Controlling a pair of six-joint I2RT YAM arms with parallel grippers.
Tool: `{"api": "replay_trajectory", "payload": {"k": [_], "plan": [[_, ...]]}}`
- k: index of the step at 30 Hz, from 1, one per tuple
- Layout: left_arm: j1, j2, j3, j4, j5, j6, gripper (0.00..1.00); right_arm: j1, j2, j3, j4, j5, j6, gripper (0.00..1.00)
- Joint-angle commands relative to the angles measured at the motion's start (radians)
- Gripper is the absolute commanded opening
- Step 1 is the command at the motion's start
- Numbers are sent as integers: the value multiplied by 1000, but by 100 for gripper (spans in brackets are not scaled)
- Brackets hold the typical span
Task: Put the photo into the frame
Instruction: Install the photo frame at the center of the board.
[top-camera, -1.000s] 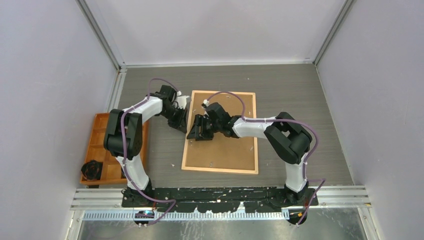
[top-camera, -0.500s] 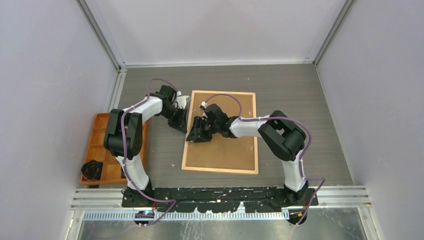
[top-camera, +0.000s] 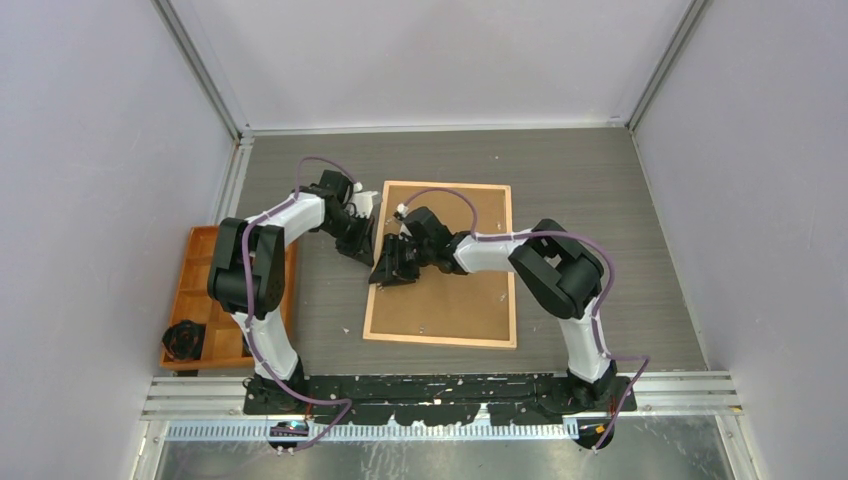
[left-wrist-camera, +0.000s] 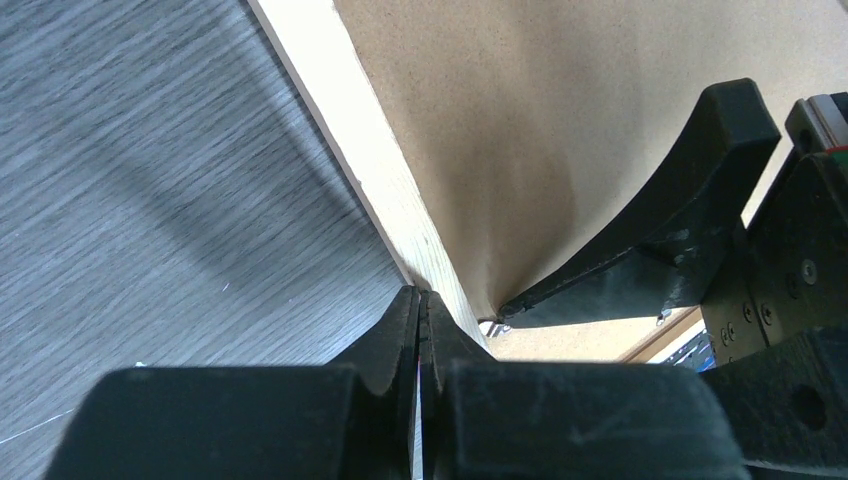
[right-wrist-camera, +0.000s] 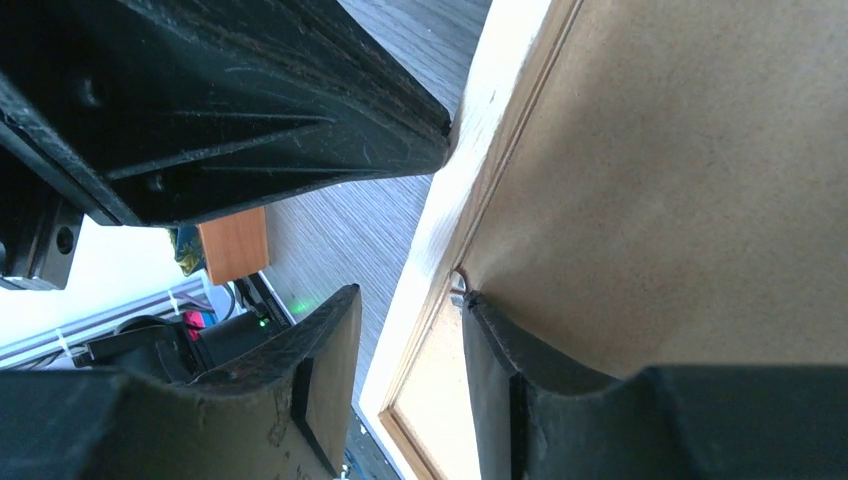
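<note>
Backing board (top-camera: 455, 300) fills the frame (top-camera: 511, 270); photo unseen, so insertion is unconfirmed. At its rail your left gripper (left-wrist-camera: 420, 300) is closed; your right gripper (right-wrist-camera: 408, 300) straddles it, jaws apart.

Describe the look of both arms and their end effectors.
Left arm and right arm: white links, bulky black joints, a purple cable looped along each. Left end effector and right end effector: matte black, tapered, scuffed fingers.
</note>
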Motion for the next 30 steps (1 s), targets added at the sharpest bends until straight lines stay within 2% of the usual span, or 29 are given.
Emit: {"api": "replay_trajectory", "payload": {"k": [1,13,25,30], "plan": [[-2,16,-2,32,-7,0,0,13,22,45,24,-36,4,46],[-2,15,-4,33,-15,8,1,13,38,66,18,-76,0,43],[-2,17,3,39,-17,6,1,13,52,127,-138,-198,-97,46],[-2,16,6,40,-15,2,0,12,52,165,-203,-200,-131,48]]}}
